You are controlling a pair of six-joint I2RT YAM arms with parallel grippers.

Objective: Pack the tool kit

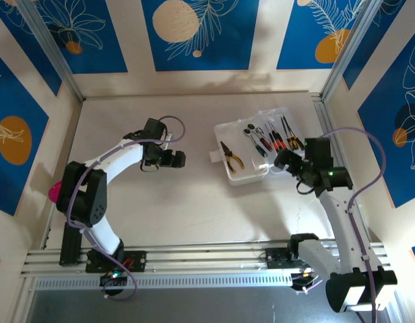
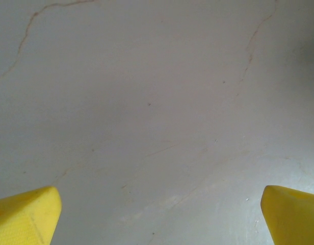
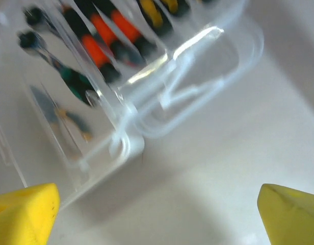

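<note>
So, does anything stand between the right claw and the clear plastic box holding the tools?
Nothing visible does. In the right wrist view the open right claw faces a corner of the clear rectangular plastic box, and bare white table lies between them.

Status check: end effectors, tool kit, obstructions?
Left end effector open over bare table. Right end effector open at clear box corner. Tools inside. No obstruction seen.

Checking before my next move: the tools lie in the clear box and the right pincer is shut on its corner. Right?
No: the right pincer stands open, yellow fingertips wide apart, gripping nothing, as the right wrist view shows. The tools do lie in the clear box.
</note>
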